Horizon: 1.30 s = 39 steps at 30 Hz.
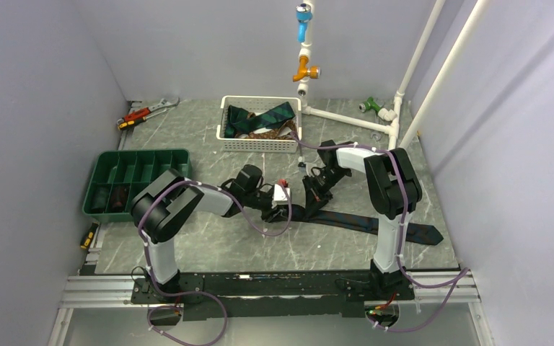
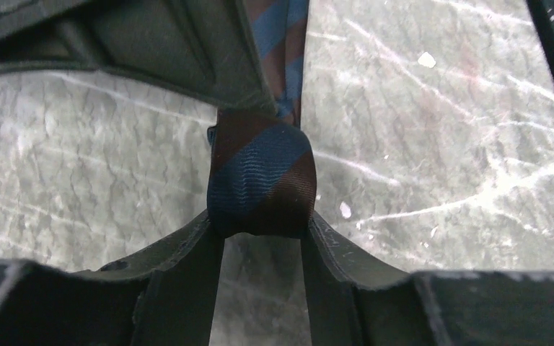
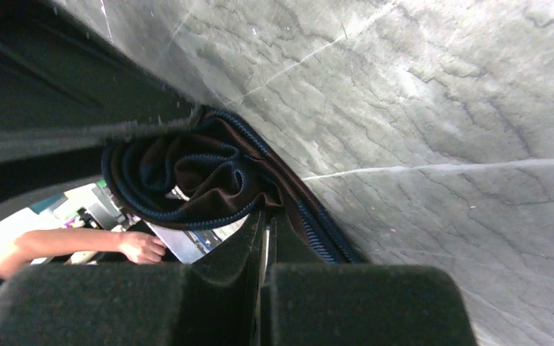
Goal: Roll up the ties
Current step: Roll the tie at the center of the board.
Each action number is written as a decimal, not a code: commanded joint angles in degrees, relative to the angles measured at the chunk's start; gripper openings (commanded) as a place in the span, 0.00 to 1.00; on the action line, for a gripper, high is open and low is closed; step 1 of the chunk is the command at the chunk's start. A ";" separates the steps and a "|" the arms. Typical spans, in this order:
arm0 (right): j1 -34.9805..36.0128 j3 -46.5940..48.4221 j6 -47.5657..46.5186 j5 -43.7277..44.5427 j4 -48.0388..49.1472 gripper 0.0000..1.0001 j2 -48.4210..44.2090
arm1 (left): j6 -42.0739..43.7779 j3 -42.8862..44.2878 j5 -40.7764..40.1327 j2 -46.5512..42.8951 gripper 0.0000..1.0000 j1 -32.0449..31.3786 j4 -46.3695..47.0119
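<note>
Tie: dark navy with brown-red diagonal stripes. It lay on the table in front of the two arms, its pointed end stretched flat toward the right and its other end wound into a small loose coil.
Step in hand: rolling, judged early, as most of the length lay unrolled.
Left gripper: closed on the coil, one finger against each side.
Right gripper: jaws almost together, seemingly pinching a layer at the coil's edge.
Next move, by judgement: turn the coil along the flat length, keeping the edges aligned and the fabric taut.
Other ties: in the white basket at the back.
</note>
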 commanded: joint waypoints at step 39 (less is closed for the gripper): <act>1.28 -2.89 -1.62 4.92 5.85 0.00 0.43 | -7.09 0.26 0.87 2.93 0.99 -4.04 10.76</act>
